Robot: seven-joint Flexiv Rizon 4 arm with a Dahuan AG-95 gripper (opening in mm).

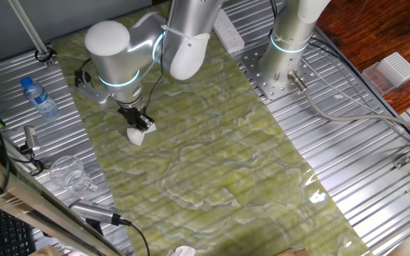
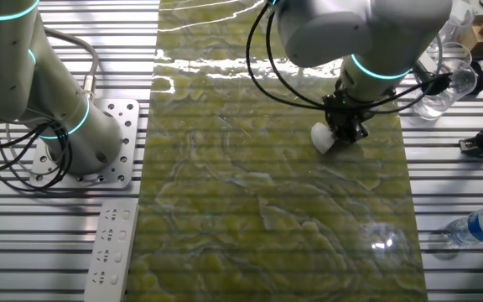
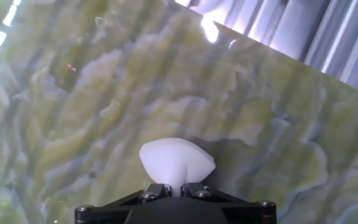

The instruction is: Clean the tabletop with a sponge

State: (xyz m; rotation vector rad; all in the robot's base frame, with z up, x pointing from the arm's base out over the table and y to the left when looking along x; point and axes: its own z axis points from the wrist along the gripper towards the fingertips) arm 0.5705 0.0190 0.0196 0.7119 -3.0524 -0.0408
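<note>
I have the gripper (image 1: 139,126) pinched on the sponge (image 1: 137,136); in the hand view the white block (image 3: 176,162) bulges out from between the jaws, squeezed at its middle. From both fixed views the sponge (image 2: 322,138) sits at the fingertips, low over the tabletop (image 1: 212,149), but I cannot tell whether it actually presses on the sheet or hangs just above it.

The sponge is near one long edge of the tabletop, toward the end of the sheet where the arm's elbow hangs over it. Beyond that long edge, on the ribbed metal panels (image 1: 20,99), I see a water bottle (image 1: 38,97) standing upright and a clear glass (image 1: 68,172) nearer the camera in one fixed view. In the other fixed view the same glass (image 2: 449,80) stands just past the tabletop edge, close to the gripper (image 2: 346,126), and the bottle (image 2: 480,226) stands farther along that side.

On the opposite long edge a second arm's base (image 1: 285,64) is bolted to a plate, with a white power strip (image 2: 111,243) lying beside the sheet. A white ridged box (image 1: 396,69) rests well apart, off the panels. A white crumpled scrap (image 1: 184,251) shows at the near end of the tabletop.

The sheet is glossy, with lamp glare along its far end (image 2: 225,67).
</note>
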